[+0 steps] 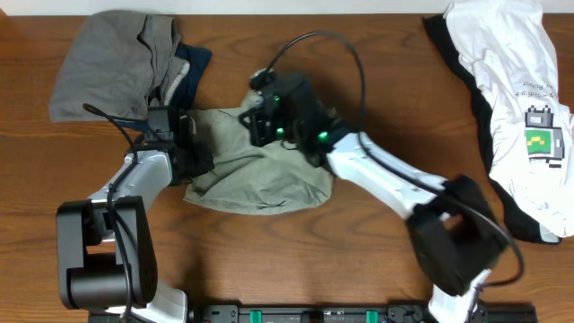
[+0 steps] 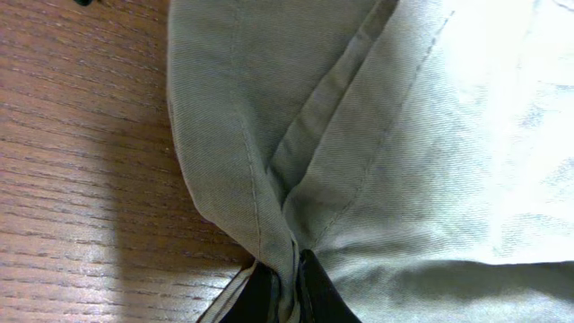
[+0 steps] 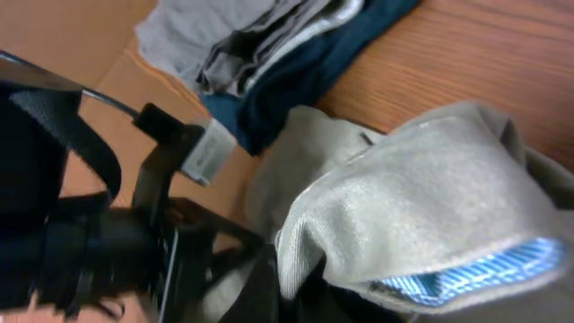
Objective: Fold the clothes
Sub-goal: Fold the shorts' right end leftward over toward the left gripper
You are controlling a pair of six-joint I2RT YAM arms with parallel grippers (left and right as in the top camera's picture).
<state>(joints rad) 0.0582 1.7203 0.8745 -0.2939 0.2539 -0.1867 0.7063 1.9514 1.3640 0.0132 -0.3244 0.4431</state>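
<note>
The khaki-olive shorts lie bunched in the middle of the table. My left gripper is shut on their left edge; the left wrist view shows a fold of the shorts pinched between the fingers. My right gripper is shut on the top edge of the shorts, lifting a fold that shows a blue striped lining; its fingers sit at the bottom of that view.
A grey garment lies over a navy piece at the back left; both show in the right wrist view. A white tee with a green print and a black piece lie at the right.
</note>
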